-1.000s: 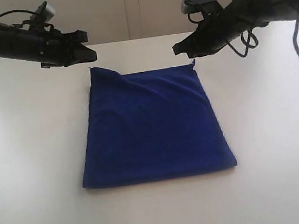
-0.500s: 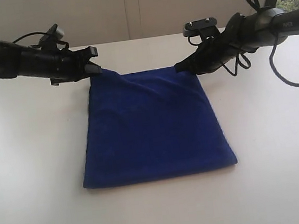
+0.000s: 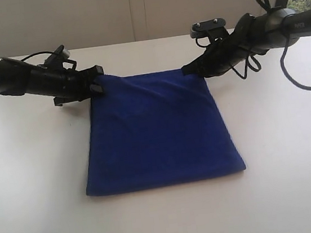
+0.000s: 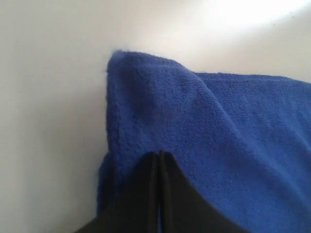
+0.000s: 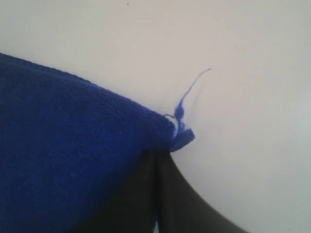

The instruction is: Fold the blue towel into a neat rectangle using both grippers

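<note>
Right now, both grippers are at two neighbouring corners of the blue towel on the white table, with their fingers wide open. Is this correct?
The fingers are not wide open but shut. The wrist views show the left gripper and the right gripper with fingers pressed together, each at a corner of the blue towel on the white table.

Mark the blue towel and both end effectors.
blue towel (image 3: 161, 136), exterior view, middle of top face.
left end effector (image 3: 99, 82), exterior view, fingertips at towel corner.
right end effector (image 3: 185, 69), exterior view, fingertips at towel corner.
</note>
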Robot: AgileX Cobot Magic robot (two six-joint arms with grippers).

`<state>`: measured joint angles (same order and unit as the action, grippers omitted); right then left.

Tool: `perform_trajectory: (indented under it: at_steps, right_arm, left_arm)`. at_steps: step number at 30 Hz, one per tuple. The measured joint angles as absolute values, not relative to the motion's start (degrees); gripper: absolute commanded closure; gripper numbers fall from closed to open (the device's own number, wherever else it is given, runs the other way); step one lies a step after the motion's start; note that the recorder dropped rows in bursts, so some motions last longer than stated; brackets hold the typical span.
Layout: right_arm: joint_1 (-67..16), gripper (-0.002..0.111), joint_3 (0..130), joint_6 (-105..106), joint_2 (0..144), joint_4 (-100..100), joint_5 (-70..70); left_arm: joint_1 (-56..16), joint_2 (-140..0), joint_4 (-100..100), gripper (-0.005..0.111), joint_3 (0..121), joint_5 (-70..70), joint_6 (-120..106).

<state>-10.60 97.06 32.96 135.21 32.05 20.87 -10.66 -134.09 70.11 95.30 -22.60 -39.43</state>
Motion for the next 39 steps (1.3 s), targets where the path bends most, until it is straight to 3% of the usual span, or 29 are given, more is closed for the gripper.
perform_trajectory:
  at_steps: [39]
  right_arm:
    - [-9.6,0.108,96.9,29.5,129.9,31.8,20.8]
  left_arm:
    - [-9.5,-132.0,62.9,0.107,95.8,-24.4,-35.8]
